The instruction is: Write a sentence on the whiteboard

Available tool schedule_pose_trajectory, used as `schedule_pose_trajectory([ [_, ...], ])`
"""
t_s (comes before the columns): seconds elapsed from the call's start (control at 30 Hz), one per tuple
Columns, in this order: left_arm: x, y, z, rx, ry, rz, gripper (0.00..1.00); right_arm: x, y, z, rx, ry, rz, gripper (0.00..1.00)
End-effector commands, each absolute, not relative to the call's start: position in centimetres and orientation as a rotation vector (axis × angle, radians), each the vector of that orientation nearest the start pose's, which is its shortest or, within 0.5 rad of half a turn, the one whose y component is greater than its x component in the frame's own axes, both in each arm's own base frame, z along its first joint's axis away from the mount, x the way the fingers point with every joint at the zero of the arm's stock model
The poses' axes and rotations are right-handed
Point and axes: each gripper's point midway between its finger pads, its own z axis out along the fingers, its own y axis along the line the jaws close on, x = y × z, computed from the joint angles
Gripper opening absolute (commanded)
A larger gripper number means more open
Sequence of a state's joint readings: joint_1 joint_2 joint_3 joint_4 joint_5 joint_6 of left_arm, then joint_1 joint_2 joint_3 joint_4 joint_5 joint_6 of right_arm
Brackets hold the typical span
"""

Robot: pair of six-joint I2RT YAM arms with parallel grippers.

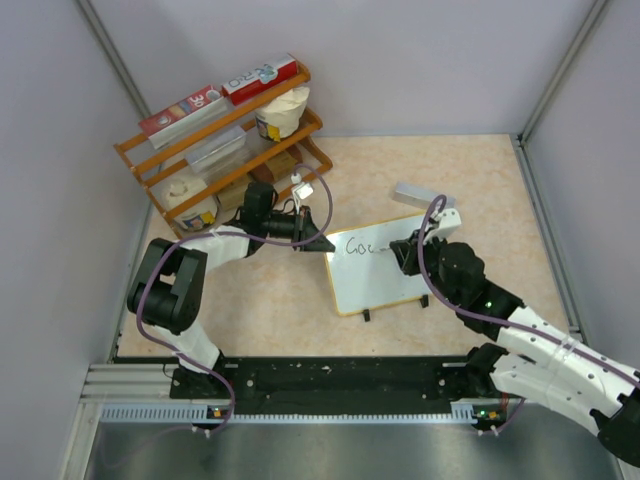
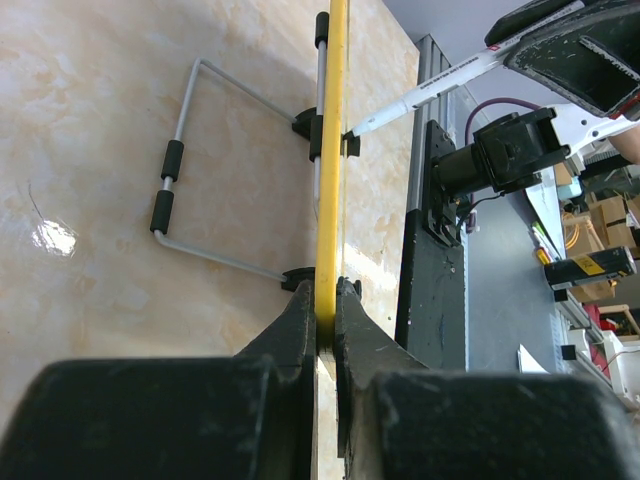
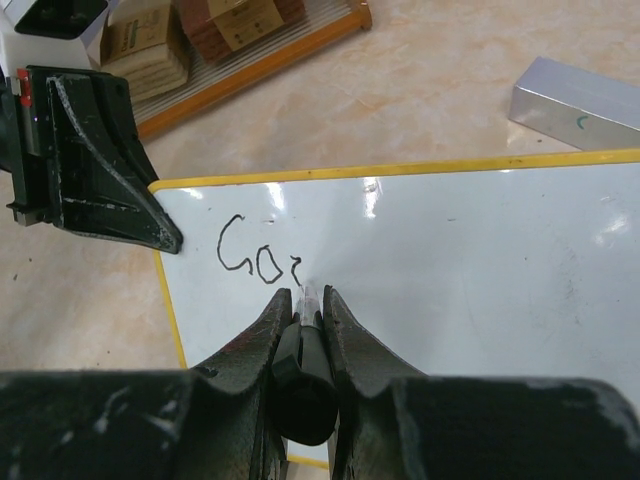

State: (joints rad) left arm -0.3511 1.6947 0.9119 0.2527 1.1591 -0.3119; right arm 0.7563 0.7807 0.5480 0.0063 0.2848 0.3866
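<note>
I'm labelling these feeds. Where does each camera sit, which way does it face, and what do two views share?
Top external: above and behind the bases, looking down at the table; both arms show.
Left wrist: looks along the left tool, shut on the whiteboard, toward the marker.
Right wrist: looks down the right tool, gripping that marker, onto the lettering.
Shared: both wrist views show the whiteboard and the opposite tool.

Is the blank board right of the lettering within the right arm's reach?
Likely yes: the right gripper has the marker tip at the lettering, and nothing lies across the whiteboard beyond.
</note>
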Motion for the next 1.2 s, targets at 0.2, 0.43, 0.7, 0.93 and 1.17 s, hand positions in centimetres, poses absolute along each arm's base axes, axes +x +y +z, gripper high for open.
schedule_pose_trajectory([
  [0.2,27.1,-29.0,13.1,0.896,1.946,-1.604,0.0,26.5,18.3,23.5,-0.053,1.739,0.542,0.0],
  [0.43,27.1,-29.0,13.1,0.895,1.947,-1.603,0.0,26.9,18.8,24.1,-0.05,1.725,0.56,0.0],
  [0.7,27.1,-29.0,13.1,0.9,1.946,-1.603,0.0,26.9,18.8,24.6,-0.053,1.708,0.561,0.0],
  [0.93,27.1,-29.0,13.0,0.899,1.949,-1.6,0.0,27.0,19.3,24.8,-0.061,1.705,0.577,0.0],
  [1.17,27.0,-29.1,13.1,0.902,1.947,-1.602,0.0,27.0,19.9,24.9,-0.082,1.705,0.606,0.0],
])
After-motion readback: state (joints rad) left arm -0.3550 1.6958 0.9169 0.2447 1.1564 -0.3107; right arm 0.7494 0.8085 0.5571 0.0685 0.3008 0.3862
